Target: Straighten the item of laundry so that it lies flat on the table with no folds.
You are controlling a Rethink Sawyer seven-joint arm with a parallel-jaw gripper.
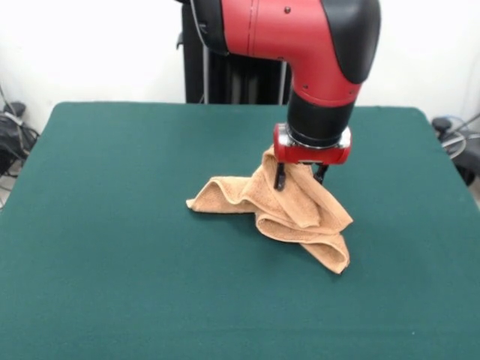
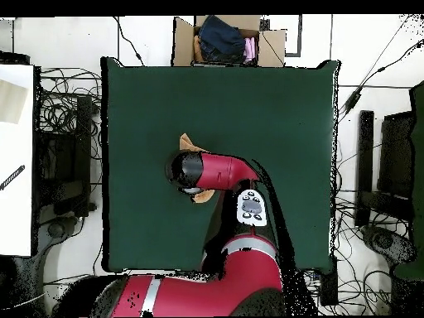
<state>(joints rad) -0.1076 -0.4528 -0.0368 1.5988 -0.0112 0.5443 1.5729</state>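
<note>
Arm (image 1: 300,37) bent downward, pincer (image 1: 300,177) vertical, clamped

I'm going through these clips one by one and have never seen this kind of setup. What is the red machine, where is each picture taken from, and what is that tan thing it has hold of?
The red and black machine is a robot arm on a stand. One picture is taken from across the table, facing the robot; the other looks straight down from above, with the robot's base at the bottom. The table has a dark green cloth top. On it lies one thing: a small tan towel, crumpled in folds. The arm's hand is shut on the towel's upper part, lifting that part into a peak while the rest trails on the table. From above, the arm hides most of the towel; only its edges peek out.
</note>
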